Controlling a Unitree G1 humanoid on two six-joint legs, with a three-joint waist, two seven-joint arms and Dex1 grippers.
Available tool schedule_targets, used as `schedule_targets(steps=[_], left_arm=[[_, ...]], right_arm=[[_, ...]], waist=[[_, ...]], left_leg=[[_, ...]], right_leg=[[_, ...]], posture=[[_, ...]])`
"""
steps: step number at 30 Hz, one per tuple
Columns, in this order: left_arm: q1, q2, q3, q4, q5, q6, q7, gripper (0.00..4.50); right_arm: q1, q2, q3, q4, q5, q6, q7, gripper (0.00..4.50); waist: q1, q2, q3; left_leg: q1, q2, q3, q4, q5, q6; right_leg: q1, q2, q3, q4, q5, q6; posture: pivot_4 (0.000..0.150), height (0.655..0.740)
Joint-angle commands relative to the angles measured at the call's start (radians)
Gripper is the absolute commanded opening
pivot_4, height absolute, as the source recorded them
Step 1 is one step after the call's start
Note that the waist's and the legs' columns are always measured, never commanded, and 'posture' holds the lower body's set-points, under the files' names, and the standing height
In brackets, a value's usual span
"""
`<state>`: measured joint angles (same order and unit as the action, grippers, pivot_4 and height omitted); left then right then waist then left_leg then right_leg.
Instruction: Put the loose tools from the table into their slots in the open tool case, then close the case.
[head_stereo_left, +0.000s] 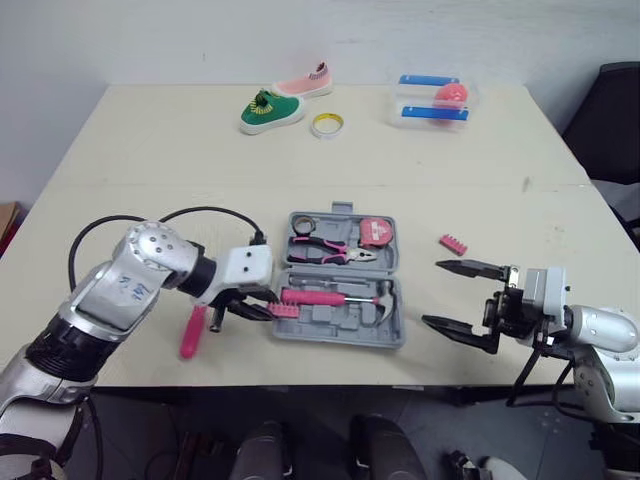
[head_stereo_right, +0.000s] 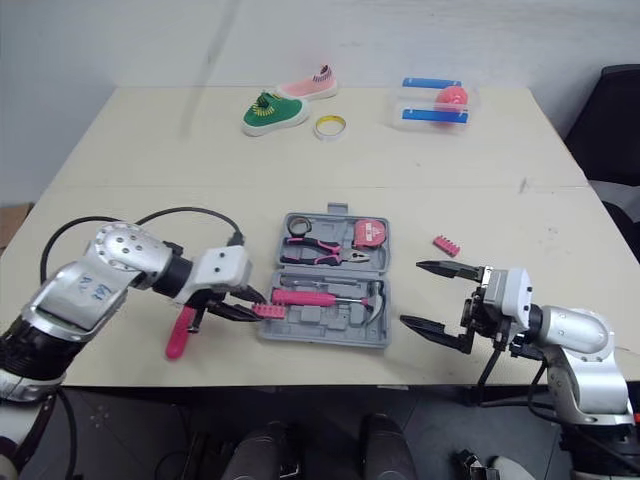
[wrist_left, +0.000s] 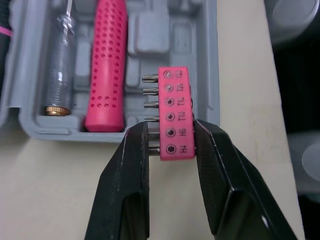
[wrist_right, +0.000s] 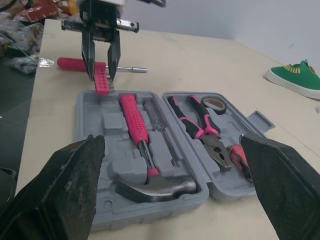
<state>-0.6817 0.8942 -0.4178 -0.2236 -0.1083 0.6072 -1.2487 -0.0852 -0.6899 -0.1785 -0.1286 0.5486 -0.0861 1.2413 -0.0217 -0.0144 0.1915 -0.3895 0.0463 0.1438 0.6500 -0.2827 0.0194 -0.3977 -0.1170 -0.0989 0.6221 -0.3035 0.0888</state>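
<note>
From the head we see our left gripper (head_stereo_left: 262, 310) clamping the bit holder (head_stereo_left: 285, 311) at the left edge of the tool case (head_stereo_left: 395, 335), right gripper (head_stereo_left: 433, 292) agape; our left wrist shows the holder overlapping its rim; right wrist, a screwdriver (wrist_right: 77, 63) beyond it.

One of the left jaws covers the lowest bits of the bit holder (wrist_left: 175, 112). Beyond those jaws, the hammer handle (wrist_left: 107, 65) and the clear-handled screwdriver (wrist_left: 59, 60) are cut off by the edge. The pink screwdriver (head_stereo_left: 190, 335) beside the left jaws has its shaft hidden under them.
</note>
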Motion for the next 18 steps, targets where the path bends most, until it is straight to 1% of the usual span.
schedule_targets(steps=[1,5,8,12,18], left_arm=[[-0.045,-0.044,-0.008,-0.003,0.045,0.013,0.046,0.66],[-0.068,-0.078,-0.036,-0.001,0.071,0.05,0.046,0.66],[-0.07,-0.067,-0.055,-0.011,0.079,0.081,0.02,0.66],[-0.063,-0.093,-0.07,-0.024,0.09,0.085,0.036,0.66],[-0.041,-0.095,-0.09,-0.018,0.12,0.092,0.062,0.66]], right_arm=[[0.008,0.009,-0.008,-0.042,0.013,0.002,-0.016,4.5],[0.019,0.014,-0.011,-0.051,0.009,-0.005,-0.032,4.5],[0.028,0.014,-0.019,-0.057,0.01,-0.011,-0.043,4.5],[0.046,0.01,-0.024,-0.055,0.007,-0.022,-0.042,4.5],[0.055,0.01,-0.03,-0.059,0.007,-0.03,-0.05,4.5]], waist=[[0.003,0.0,0.0],[0.006,0.0,0.0],[0.006,0.0,0.0],[0.015,-0.001,0.0],[0.019,0.0,0.0]], left_leg=[[0.0,0.0,0.0,0.0,0.0,0.0],[0.0,0.001,0.0,0.001,0.0,0.0],[0.0,0.001,0.001,0.002,0.0,0.0],[0.0,0.001,0.001,0.003,0.0,0.0],[0.0,0.001,0.001,0.004,-0.001,0.0]], right_leg=[[0.0,0.0,0.0,0.0,0.0,0.0],[0.0,0.001,0.001,0.0,0.0,0.0],[0.0,0.001,0.001,0.0,0.0,0.0],[0.0,0.001,0.001,0.001,0.0,0.0],[0.0,0.001,0.003,0.002,0.0,0.0]], posture=[[0.15,0.74],[0.15,0.74],[0.15,0.74],[0.15,0.74],[0.15,0.74]])
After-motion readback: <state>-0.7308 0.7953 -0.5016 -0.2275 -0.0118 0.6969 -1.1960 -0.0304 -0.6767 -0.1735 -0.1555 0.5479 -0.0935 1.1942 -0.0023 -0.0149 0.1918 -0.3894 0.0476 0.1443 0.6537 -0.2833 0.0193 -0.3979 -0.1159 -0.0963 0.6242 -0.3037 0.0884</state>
